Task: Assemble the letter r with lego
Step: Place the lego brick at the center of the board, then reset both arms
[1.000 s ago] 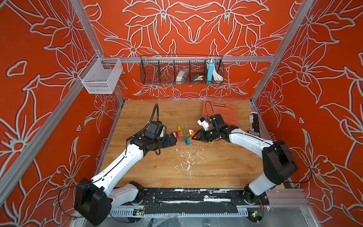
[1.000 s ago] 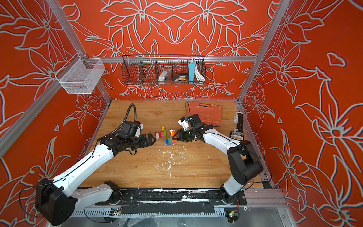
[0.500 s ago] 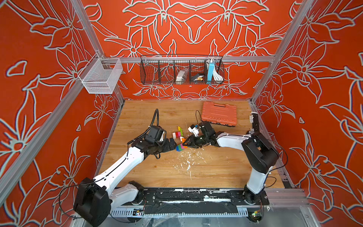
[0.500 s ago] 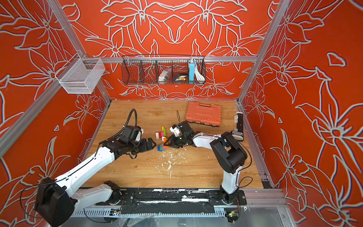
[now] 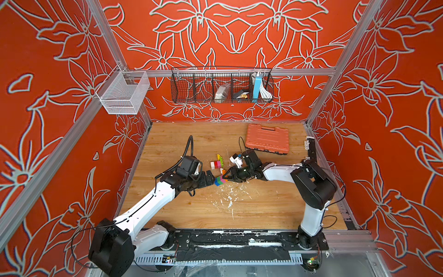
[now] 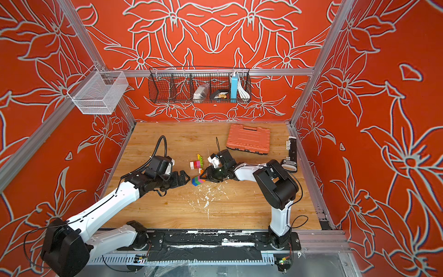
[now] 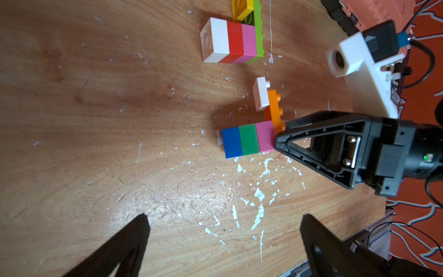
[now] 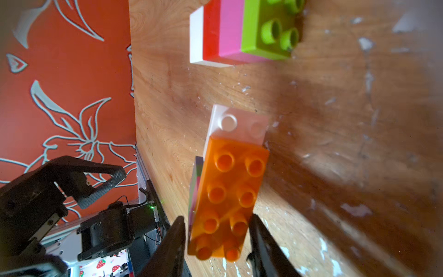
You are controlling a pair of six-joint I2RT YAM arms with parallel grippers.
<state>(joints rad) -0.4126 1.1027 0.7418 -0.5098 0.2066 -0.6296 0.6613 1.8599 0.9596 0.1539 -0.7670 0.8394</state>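
A lego piece of joined blue, green and pink bricks (image 5: 221, 180) (image 6: 198, 179) (image 7: 248, 140) lies on the wooden table, with an orange studded plate (image 8: 230, 196) and a white brick (image 7: 260, 96) on its pink end. My right gripper (image 5: 227, 177) (image 6: 204, 177) (image 8: 217, 219) straddles the orange plate's end, its jaws slightly open with a thin gap at one side. My left gripper (image 5: 211, 178) (image 6: 185, 178) (image 7: 223, 217) is wide open and empty, just left of the blue end. Behind lies a white, red, pink and lime stack (image 5: 217, 164) (image 7: 230, 40) with a yellow plate (image 7: 242, 8).
A large orange ribbed case (image 5: 267, 139) (image 6: 248, 139) lies at the back right of the table. A black strip (image 5: 311, 150) runs along the right edge. White flecks (image 5: 230, 196) litter the wood in front of the bricks. Wire baskets (image 5: 221, 85) hang on the back wall.
My right arm carried the blue, green and pink piece left and toward the front, down onto the table, and its jaws have loosened. My left gripper shifted slightly and stayed open.
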